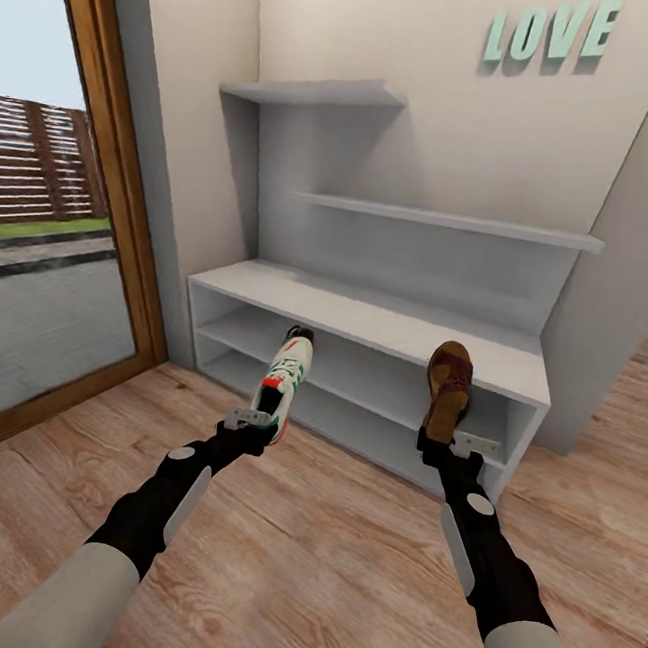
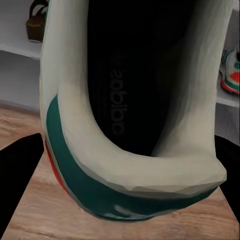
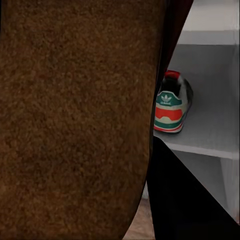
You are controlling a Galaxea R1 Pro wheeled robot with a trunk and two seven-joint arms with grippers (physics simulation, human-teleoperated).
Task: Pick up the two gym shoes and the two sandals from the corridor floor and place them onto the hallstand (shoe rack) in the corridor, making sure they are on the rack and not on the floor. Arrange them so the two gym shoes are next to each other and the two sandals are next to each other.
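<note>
- The left end effector (image 1: 252, 423) is clamped on a gym shoe (image 1: 286, 378); the shoe is held heel toward the arm and toe pointing at the hallstand (image 1: 365, 314), raised above the corridor floor (image 1: 318, 555) just in front of the lower shelves
- In the left wrist view that held gym shoe (image 2: 135, 130) shows from close up — dark lining inside, white collar, a green band around the heel with a strip of red-orange beside it; wood planks lie beneath it
- The right end effector (image 1: 449, 441) is clamped on a sandal (image 1: 449, 387); the sandal is held up with its toe toward the hallstand, its upper part in front of the table-like top board, near the unit's right end
- In the right wrist view the held sandal (image 3: 75, 120) shows as a broad brown, rough-textured surface very close to the camera
- A second gym shoe (image 3: 171, 109) already stands on a hallstand shelf (image 3: 210, 125), its heel facing out — green heel tab, red-orange patch; the left wrist view catches the same shoe (image 2: 230, 75) at the frame edge
- A second sandal (image 2: 36, 22) sits on a shelf too, partly hidden behind the held shoe; which shelf level I cannot tell
- Teal letters spelling LOVE (image 1: 551, 33) hang on the wall above the upper shelves; a wood-framed glass door (image 1: 98, 188) stands to the left
</note>
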